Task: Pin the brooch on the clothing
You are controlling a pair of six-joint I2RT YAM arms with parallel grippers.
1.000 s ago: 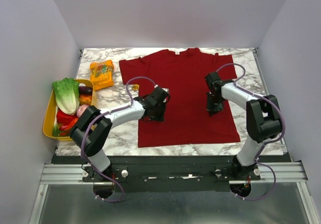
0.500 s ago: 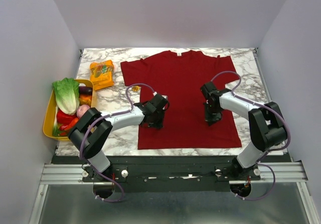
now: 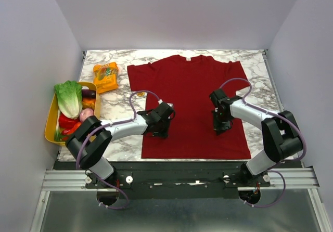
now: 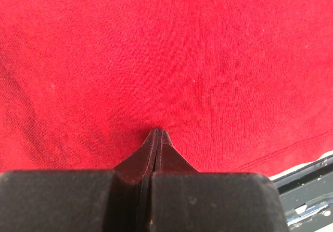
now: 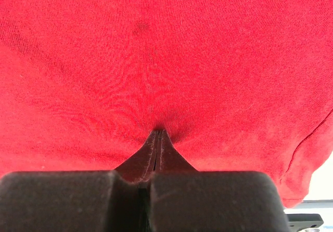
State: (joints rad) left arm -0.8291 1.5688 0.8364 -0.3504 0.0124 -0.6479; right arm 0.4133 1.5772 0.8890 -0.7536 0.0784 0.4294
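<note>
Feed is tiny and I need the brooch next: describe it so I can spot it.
Start at the red shirt spread on the marble table. Just off its left edge, below the sleeve, the brooch lies on bare marble. It is a tiny yellow-gold disc, far smaller than the orange packet farther back, and outside the yellow tray.

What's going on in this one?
Both arms are working on the dark red T-shirt, which lies spread flat on the marble table. The left gripper and right gripper are each shut, tips pressed into the cloth of its lower half; whether they pinch fabric I cannot tell. The brooch lies untouched beside the shirt on the left arm's side, so nothing is pinned yet.
</note>
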